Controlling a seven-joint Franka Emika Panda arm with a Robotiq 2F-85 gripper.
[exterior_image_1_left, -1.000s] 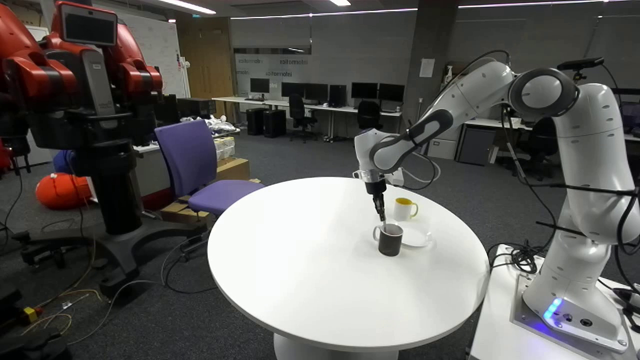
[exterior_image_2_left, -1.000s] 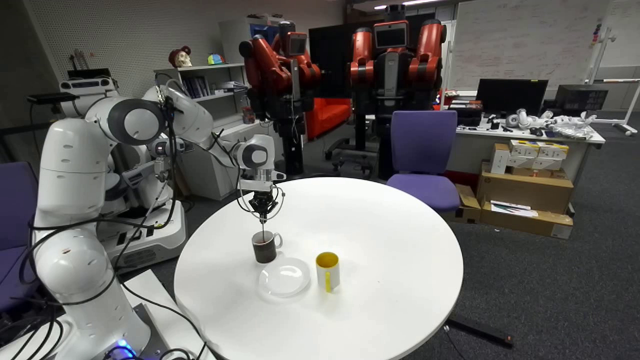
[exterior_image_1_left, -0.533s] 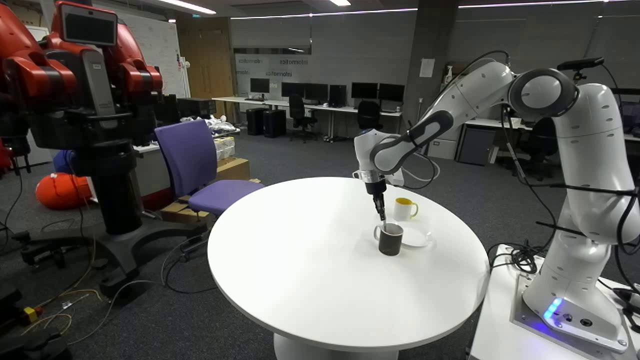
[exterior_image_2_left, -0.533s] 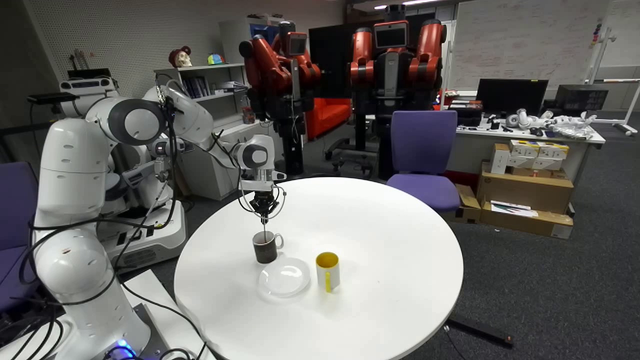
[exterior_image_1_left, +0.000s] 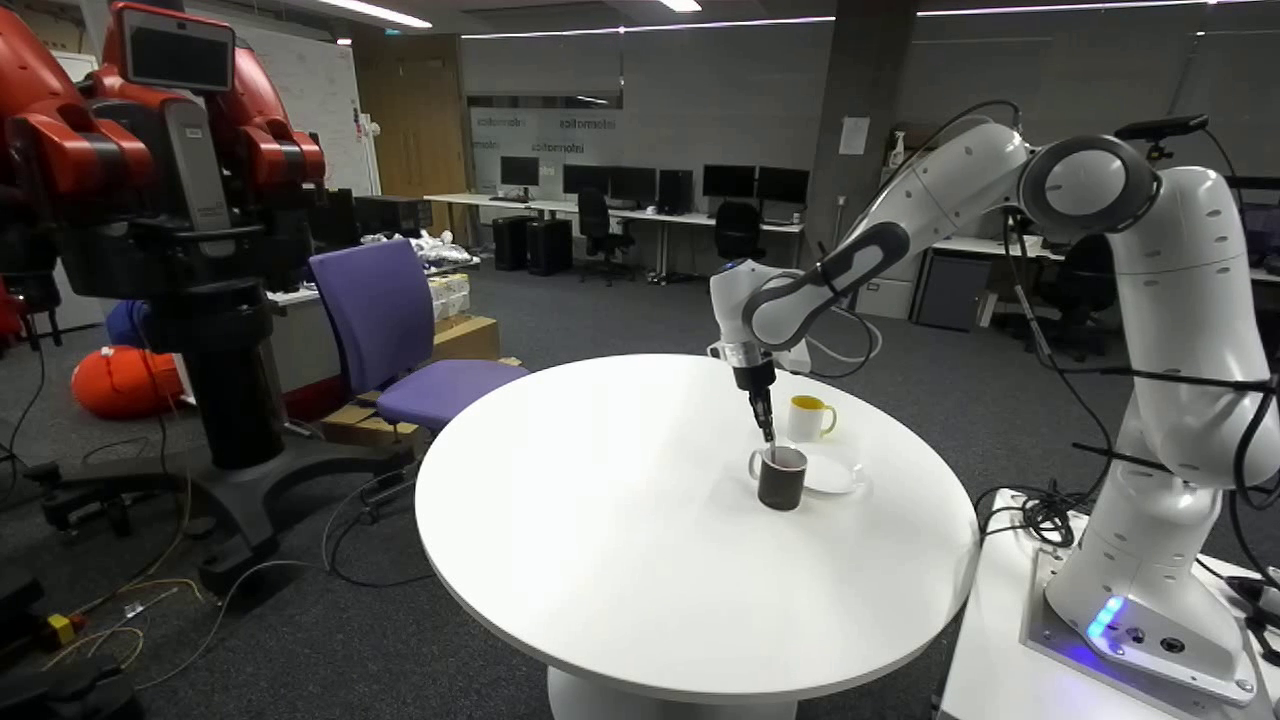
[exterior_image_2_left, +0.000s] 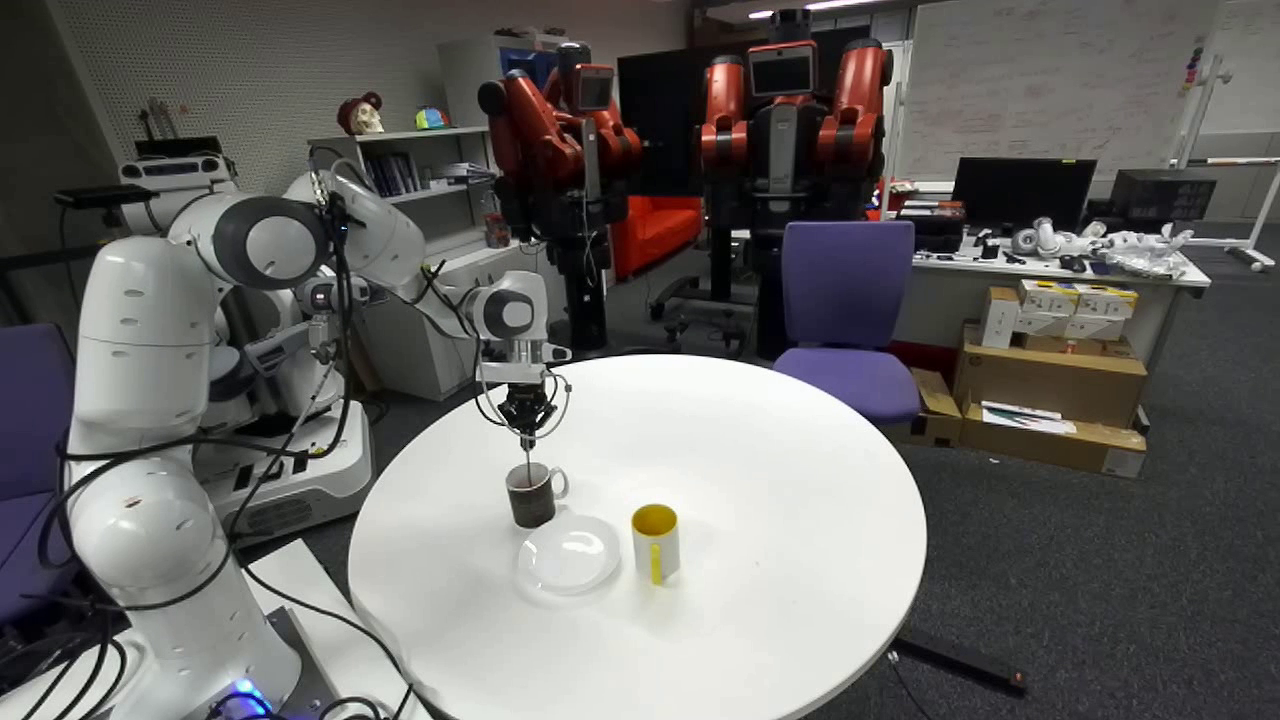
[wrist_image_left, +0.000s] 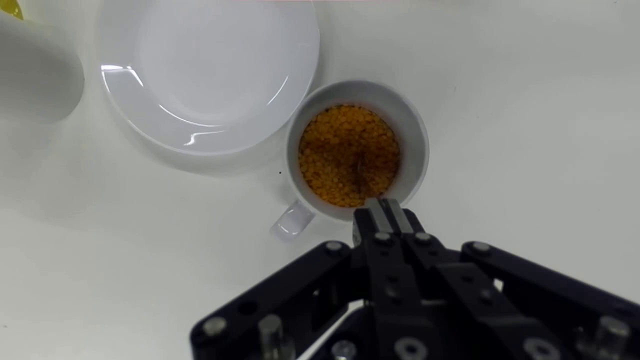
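Since the fingers (wrist_image_left: 378, 216) are clamped on a thin rod (exterior_image_2_left: 529, 463) already in the dark-grey mug (exterior_image_2_left: 532, 506), I'd guess mid-stir, lift-out pending.

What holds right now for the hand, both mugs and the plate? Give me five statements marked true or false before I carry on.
1. The hand is shut on a thin utensil. True.
2. The thin utensil reaches into the dark mug. True.
3. The dark mug has a yellow handle. False: its handle is white.
4. The plate lies between the dark mug and the yellow-lined mug. True.
5. The yellow-lined mug lies on its side. False: it stands upright.
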